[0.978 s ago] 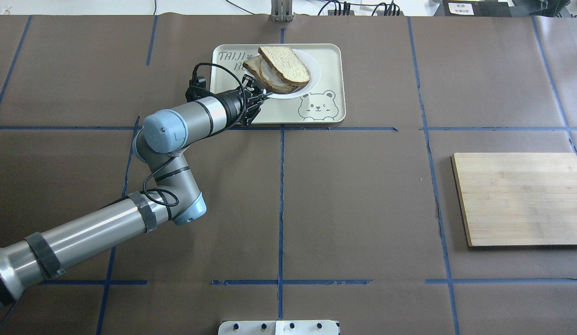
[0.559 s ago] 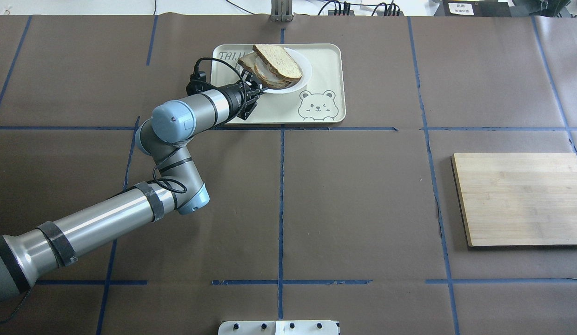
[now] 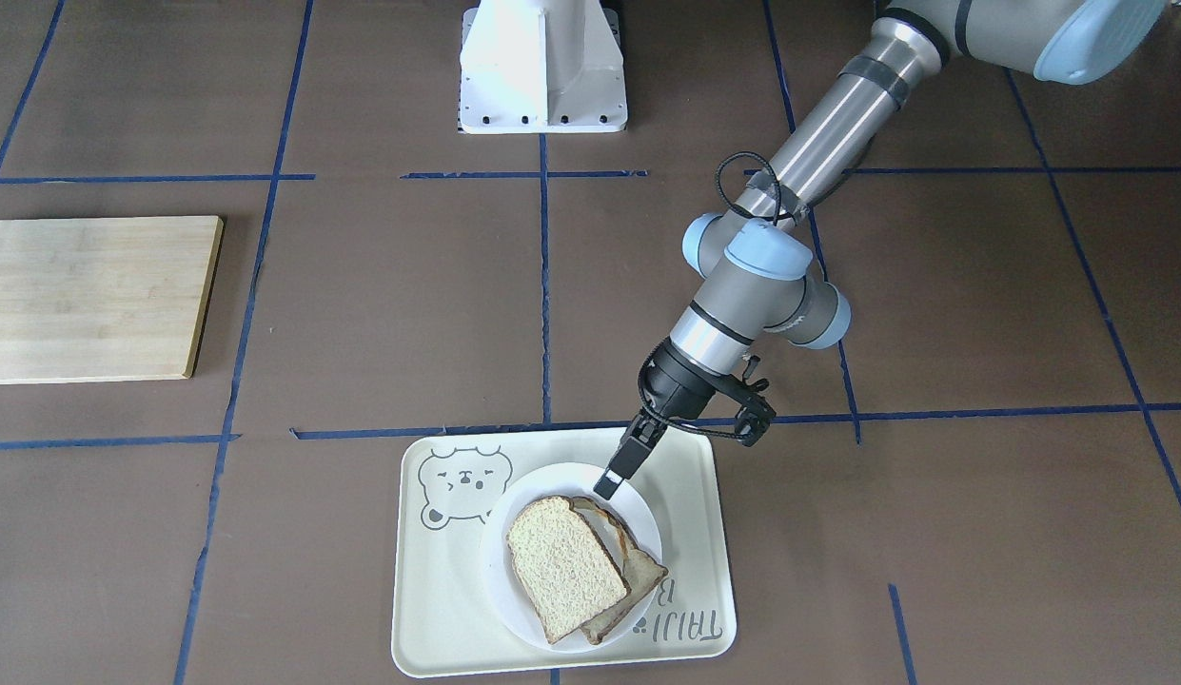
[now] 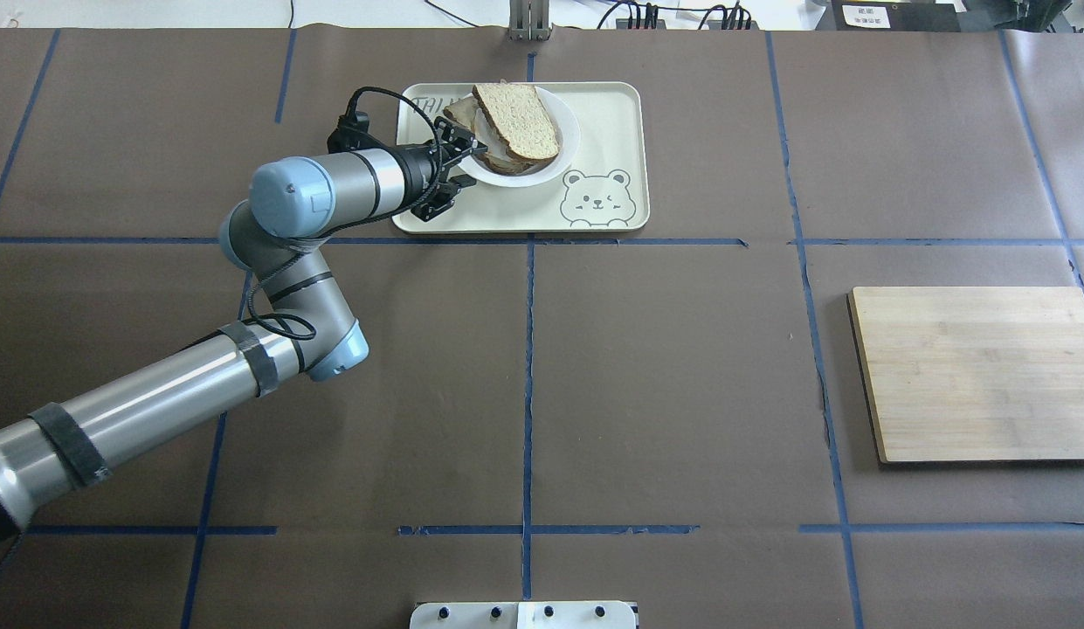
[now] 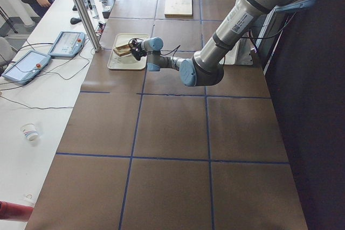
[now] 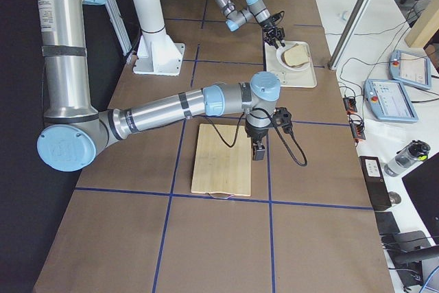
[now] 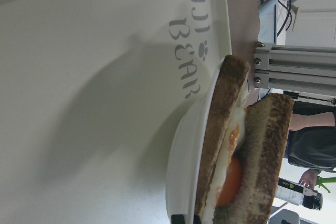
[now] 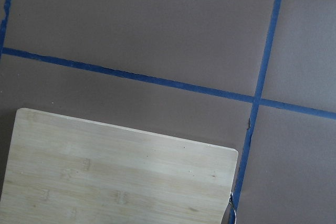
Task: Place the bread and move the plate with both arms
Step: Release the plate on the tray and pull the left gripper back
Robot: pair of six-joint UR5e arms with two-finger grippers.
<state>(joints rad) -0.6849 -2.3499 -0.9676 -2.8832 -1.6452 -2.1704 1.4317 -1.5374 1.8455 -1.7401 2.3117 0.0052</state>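
Exterior front-facing: left gripper (image 3: 611, 483) is on the robot-side rim of the small round white plate (image 3: 538, 487), jaws opening at the rim. The plate is over the cream rectangular tray with a bear drawing (image 3: 438, 590); can't tell if it's lifted clear. The pale tan wholemeal bread slice (image 3: 563, 566) lies on a darker toasted slice (image 3: 642, 571), offset so the toast pokes out on one side. The light bamboo cutting board (image 3: 90, 297) is well apart, on the robot's right.

Overhead exterior: left arm (image 4: 157, 411) reaches in from the left, gripper at the plate's left rim. The plate is midway along the tray, toward its far side.

Exterior left: too small to add anything.

Exterior right: right gripper (image 6: 258, 150) hangs over a corner of the cutting board. Can't tell how far open.

Left wrist-mounted: the stack shows edge-on as plate rim, toast, fried egg (image 7: 231, 182), then bread on top. One black fingertip (image 7: 179, 219) is at the rim.

Right wrist-mounted: board corner below, blue tape lines (image 8: 131, 77) on the brown table cover (image 8: 157, 19).
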